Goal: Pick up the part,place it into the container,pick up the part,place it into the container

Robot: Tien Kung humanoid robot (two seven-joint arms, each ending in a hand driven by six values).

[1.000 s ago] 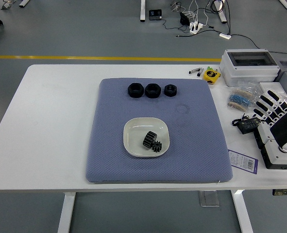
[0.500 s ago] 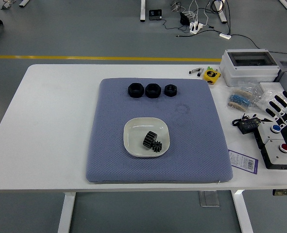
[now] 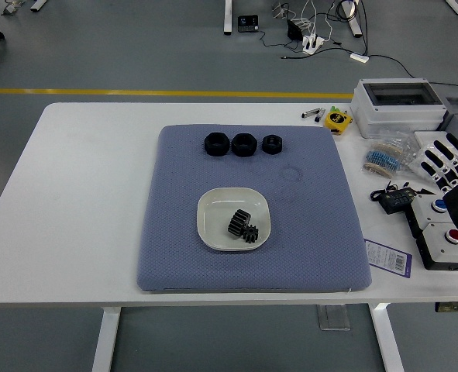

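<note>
A white square dish (image 3: 213, 213) sits on the blue-grey mat (image 3: 174, 248) and holds two black gear parts (image 3: 242, 225) lying side by side. Three black ring-shaped parts (image 3: 242, 144) stand in a row near the mat's far edge. My right hand (image 3: 445, 164) is at the right edge of the picture, above the white device with buttons, its fingers spread and empty, far from the dish. My left hand is out of view.
A grey-lidded box (image 3: 397, 105) stands at the back right. Near it lie a yellow tape measure (image 3: 338, 120), a bag of small parts (image 3: 383, 157), a black adapter (image 3: 395, 199) and a white button box (image 3: 444, 232). A purple card (image 3: 389, 256) lies by the mat.
My right hand has drawn back to the right and up, away from the mat, with its fingers still spread. The parts and dish have not moved.
</note>
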